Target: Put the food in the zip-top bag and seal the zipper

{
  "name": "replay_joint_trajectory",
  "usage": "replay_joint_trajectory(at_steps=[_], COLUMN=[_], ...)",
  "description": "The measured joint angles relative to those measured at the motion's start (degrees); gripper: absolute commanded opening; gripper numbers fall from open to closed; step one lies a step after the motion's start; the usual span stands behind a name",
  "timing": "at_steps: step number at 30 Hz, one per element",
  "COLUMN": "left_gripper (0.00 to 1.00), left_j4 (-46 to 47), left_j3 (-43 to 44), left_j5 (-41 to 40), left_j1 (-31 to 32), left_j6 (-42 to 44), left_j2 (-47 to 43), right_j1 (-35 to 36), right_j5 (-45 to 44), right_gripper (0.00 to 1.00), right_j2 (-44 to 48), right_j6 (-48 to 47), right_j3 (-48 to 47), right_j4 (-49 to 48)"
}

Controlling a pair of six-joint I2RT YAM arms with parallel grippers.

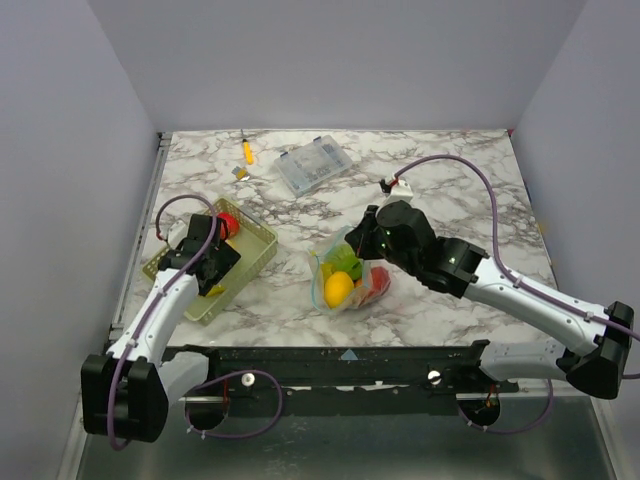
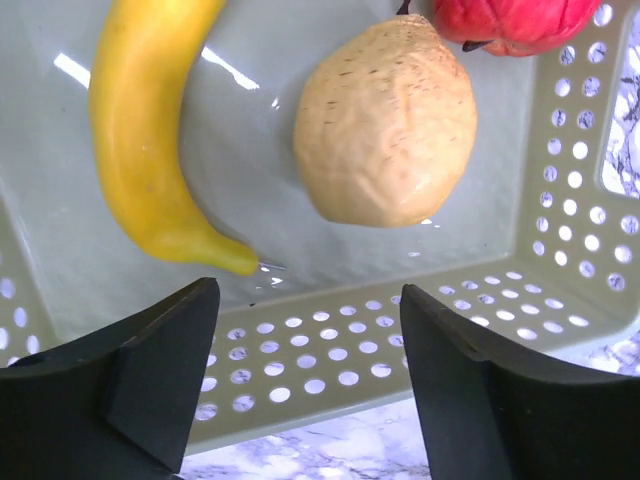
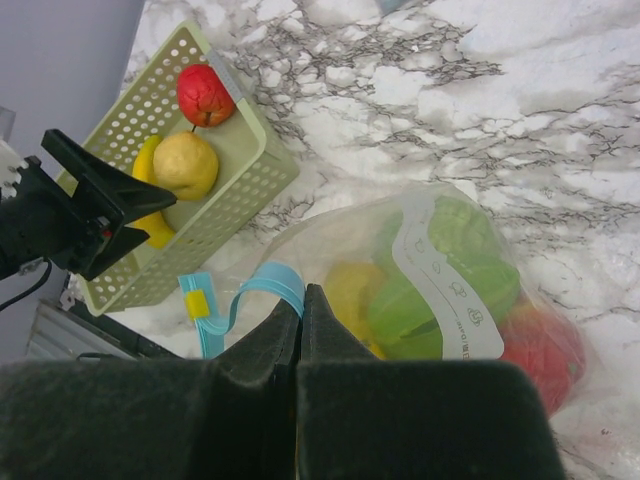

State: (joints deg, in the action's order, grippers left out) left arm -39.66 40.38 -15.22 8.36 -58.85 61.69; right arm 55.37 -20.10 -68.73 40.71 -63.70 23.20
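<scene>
Basket (image 2: 560, 200): banana (image 2: 140, 130), tan fruit (image 2: 385, 125), red fruit (image 2: 510, 20); my left tool (image 2: 307, 295) spread above it. Zip-top bag (image 3: 420, 260) on counter (image 3: 500, 120): my right tool (image 3: 302, 295) pinching its edge.

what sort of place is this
Probably a robot test bench: plain grey walls box in a marble-patterned tabletop, two robot arms are mounted at its near edge, and a perforated pale green plastic basket holds toy fruit.
</scene>
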Motion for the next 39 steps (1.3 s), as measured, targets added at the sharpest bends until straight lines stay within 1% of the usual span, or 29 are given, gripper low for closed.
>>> replay_joint_trajectory(at_steps=[3,7,10,13,16,19,22,24,26,27,28,30,34,37,39], left_gripper=[0.75,0.74,0.76,0.80,0.79,0.71,0.64,0.52,0.34,0.30,0.26,0.25,0.19,0.11,0.05], left_j4=[-0.1,-0.2,-1.1,-1.8,-2.0,-2.1,-2.6,-3.3,-3.8,-4.2,-4.6,-5.4,-7.1,-8.4,-8.8], left_j3=[0.0,0.0,0.0,0.0,0.0,0.2,0.3,0.3,0.3,0.3,0.4,0.5,0.7,2.1,3.3], left_j5=[0.2,0.1,-1.4,-2.9,-3.3,-2.3,-0.7,-0.4,-0.5,-0.6,-0.7,-1.3,-3.2,-4.3,-4.7], left_j1=[-1.6,-6.0,-8.9,-11.4,-13.7,-16.1,-17.3,-17.4,-17.4,-17.4,-17.4,-17.4,-17.4,-17.2,-16.5], left_j6=[2.8,6.4,7.3,8.1,8.1,7.6,6.2,5.2,4.2,3.8,3.5,2.6,2.1,3.0,4.6], left_j2=[-1.9,-2.9,-3.3,-3.4,-2.2,2.7,9.9,12.7,13.8,14.0,13.9,13.5,10.4,4.9,-0.6], right_j1=[0.0,0.0,0.0,0.0,0.0,0.0,0.0,0.0,0.0,0.0,0.0,0.0,0.0,0.0,0.0], right_j5=[0.2,0.4,0.5,0.5,0.5,0.5,0.5,0.5,0.5,0.5,0.5,0.5,0.5,0.5,0.7], right_gripper=[0.01,0.01,0.01,0.01,0.01,0.01,0.01,0.01,0.01,0.01,0.01,0.01,0.01,0.01,0.01], right_j2=[0.6,1.6,2.1,2.4,2.7,2.9,3.0,3.3,3.8,4.0,4.3,4.5,4.5,4.4,4.0], right_j6=[0.2,0.3,0.3,0.2,0.2,0.1,-0.3,-0.3,-0.3,-0.3,-0.3,-0.3,-0.3,-0.3,-0.3], right_j3=[0.8,1.6,1.8,2.0,2.5,2.7,2.8,3.0,3.4,3.6,3.7,3.9,3.9,3.9,3.9], right_j4=[-0.3,-0.9,-0.9,-0.9,-1.2,-1.3,-1.4,-1.6,-1.7,-1.7,-1.7,-1.7,-1.7,-1.9,-2.4])
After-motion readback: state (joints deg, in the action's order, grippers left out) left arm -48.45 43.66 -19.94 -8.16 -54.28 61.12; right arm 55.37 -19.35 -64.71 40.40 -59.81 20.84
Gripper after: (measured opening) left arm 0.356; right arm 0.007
